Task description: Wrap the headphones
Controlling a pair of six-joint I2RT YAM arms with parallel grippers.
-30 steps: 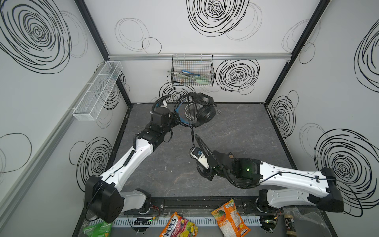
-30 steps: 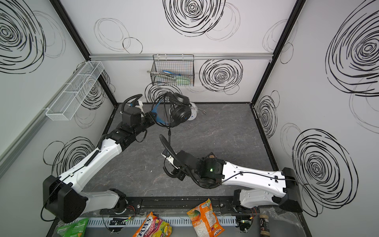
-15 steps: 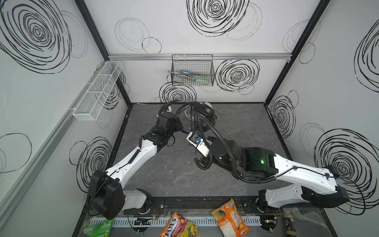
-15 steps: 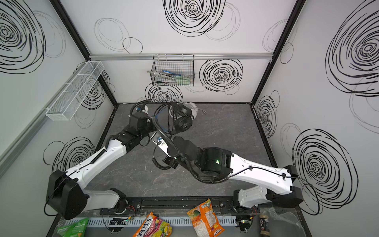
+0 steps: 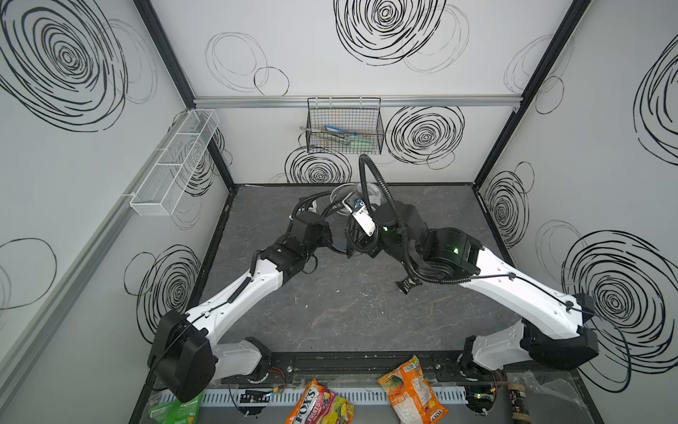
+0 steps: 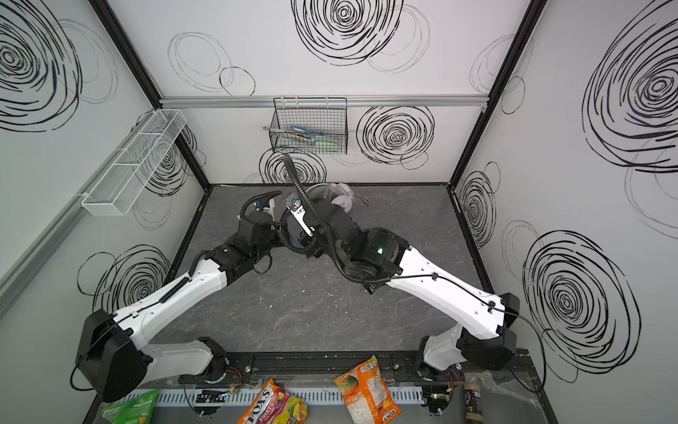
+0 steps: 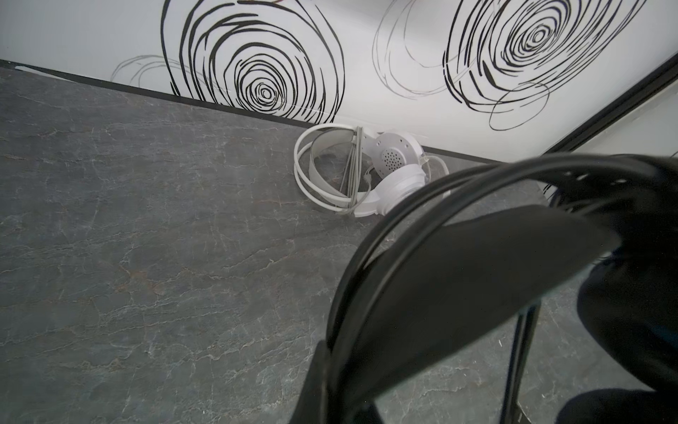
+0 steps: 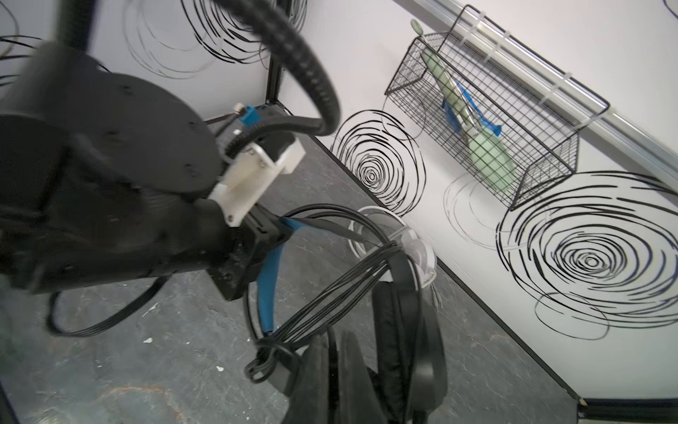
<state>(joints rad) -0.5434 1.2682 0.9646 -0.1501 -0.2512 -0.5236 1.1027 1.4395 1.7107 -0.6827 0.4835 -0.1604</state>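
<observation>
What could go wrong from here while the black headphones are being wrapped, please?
1. The black cable loops sit loosely across the black headphones in the left gripper; they might slip off and unwind.
2. The right arm crowds the left gripper near the white headphones, so a snag or knock seems possible.

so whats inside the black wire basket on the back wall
In the black wire basket: a long pale green utensil lying with blue pieces. They overlap, so what each is, or anything beneath them, is hidden.
</observation>
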